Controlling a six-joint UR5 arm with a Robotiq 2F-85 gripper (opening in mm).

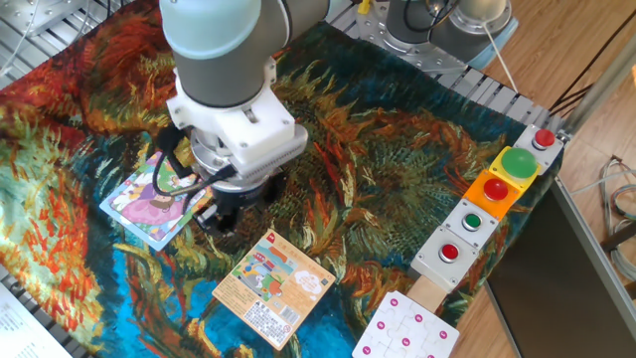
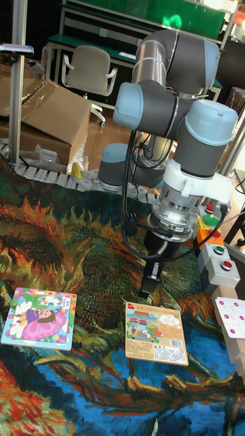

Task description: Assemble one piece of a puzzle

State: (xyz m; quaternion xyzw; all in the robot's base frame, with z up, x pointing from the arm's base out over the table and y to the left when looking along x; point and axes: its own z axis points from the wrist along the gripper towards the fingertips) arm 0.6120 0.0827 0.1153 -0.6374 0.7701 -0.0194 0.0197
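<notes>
The grey UR5 arm's two-finger gripper [image 1: 221, 211] hangs low over the painted, flame-and-teal patterned cloth [image 1: 397, 169] that covers the table, left of centre in the fixed view. Its dark fingers point straight down, which suits setting a flat part into a flat board.

The flat square jigsaw puzzle with the pink-purple cartoon figure and light-blue rim [image 1: 139, 204] lies just left of the gripper. In the fixed view the arm's white flange overlaps its right corner. The tall view shows the fingers over bare cloth, apart from the puzzle [image 2: 39, 317], so the tool is beside the board rather than above it.

The small pale whitish-green jigsaw piece does not show in either view. It may sit between the fingers, under the flange, or already in the puzzle; I cannot tell which. Nor can I make out an open slot in the picture. The jaws are dark against dark cloth and partly hidden by the wrist, but they are partly spread, not pressed together.

The orange rectangular printed card [image 1: 271, 285] lies flat near the lower centre, close to the gripper but apart from it. The white board with pink dots [image 1: 407, 328] sits at the bottom right edge. Only the board appears to be a bystander; the gripper is moving towards the card.
</notes>
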